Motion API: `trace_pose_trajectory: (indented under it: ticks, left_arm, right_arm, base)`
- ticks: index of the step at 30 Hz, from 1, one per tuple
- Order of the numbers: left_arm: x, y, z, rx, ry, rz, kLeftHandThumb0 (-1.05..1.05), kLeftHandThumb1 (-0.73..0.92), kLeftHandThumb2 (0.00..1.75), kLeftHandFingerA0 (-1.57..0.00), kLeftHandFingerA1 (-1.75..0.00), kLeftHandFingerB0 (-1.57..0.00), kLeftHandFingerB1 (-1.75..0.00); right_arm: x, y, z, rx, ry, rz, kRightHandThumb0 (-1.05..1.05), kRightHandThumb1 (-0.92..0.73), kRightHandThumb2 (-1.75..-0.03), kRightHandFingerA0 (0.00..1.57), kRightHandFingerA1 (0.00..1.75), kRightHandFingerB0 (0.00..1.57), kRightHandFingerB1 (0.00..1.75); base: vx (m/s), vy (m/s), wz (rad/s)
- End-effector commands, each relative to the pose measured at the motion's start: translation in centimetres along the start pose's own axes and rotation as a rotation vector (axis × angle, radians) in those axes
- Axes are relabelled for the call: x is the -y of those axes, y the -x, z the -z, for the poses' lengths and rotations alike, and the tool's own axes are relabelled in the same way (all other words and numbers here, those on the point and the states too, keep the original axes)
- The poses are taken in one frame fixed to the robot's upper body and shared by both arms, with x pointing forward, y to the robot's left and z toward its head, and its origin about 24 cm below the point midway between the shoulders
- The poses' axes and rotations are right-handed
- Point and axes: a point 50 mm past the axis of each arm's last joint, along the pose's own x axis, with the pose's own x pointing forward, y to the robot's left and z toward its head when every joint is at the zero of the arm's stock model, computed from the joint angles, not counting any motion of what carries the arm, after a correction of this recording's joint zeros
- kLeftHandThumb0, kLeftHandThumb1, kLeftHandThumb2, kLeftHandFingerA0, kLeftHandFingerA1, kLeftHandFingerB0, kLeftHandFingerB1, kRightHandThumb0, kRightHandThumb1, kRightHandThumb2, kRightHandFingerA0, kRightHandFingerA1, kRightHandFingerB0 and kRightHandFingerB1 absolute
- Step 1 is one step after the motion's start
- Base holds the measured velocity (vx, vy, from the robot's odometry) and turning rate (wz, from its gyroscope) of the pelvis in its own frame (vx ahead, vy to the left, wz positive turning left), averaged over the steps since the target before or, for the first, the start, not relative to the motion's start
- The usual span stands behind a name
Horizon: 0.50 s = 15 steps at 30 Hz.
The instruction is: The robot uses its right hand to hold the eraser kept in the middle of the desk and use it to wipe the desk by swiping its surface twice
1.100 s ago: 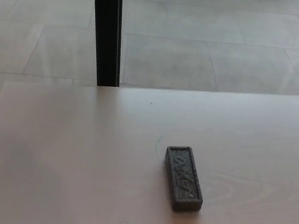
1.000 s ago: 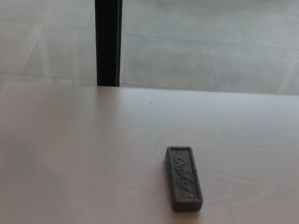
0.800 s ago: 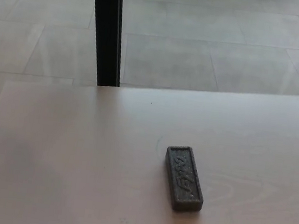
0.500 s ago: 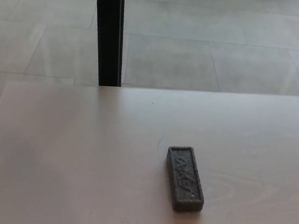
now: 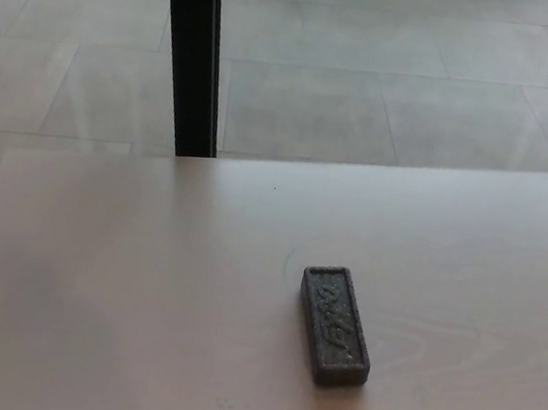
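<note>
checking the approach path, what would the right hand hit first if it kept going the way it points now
That cannot be judged: neither hand is in view. The eraser lies alone on the desk, so any approach to it looks free, as far as the picture shows.

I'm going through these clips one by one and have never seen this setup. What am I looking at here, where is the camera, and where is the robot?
The picture comes from a camera on a humanoid robot's head, looking down at the work in front of it. What you see is a pale wooden desk, and on it, lying flat toward the near edge and a little right of centre, a dark grey rectangular eraser with a raised pattern on top. Beyond the desk is a tiled floor, and a black upright post stands behind the desk's far edge. The robot has two arms with black three-fingered hands, but neither shows at this moment, so nothing is held. The eraser lies untouched; the wiping has not begun.
</note>
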Motion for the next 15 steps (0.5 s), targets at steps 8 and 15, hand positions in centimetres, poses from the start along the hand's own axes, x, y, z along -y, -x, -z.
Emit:
trace_pose_trajectory:
  ticks: [8, 15]
  left_arm:
    - [-0.4, 0.0, -0.1, 0.014, 0.012, -0.007, -0.22, 0.50, 0.54, -0.80, -0.76, -0.71, -0.63]
    - [-0.5, 0.0, -0.1, 0.007, 0.008, -0.001, -0.24, 0.49, 0.54, -0.78, -0.75, -0.71, -0.62]
  right_arm:
    - [-14.5, 1.6, -15.0, 0.361, -0.108, -0.404, -0.51, -0.73, -0.61, 0.82, 0.54, 0.50, 0.40]
    - [-22.7, 8.2, -15.8, 0.419, -0.129, -0.787, -0.27, -0.72, -0.61, 0.91, 0.66, 0.59, 0.43]
  base:
    - [0.00, 0.000, 0.00]
    - [0.00, 0.000, 0.00]
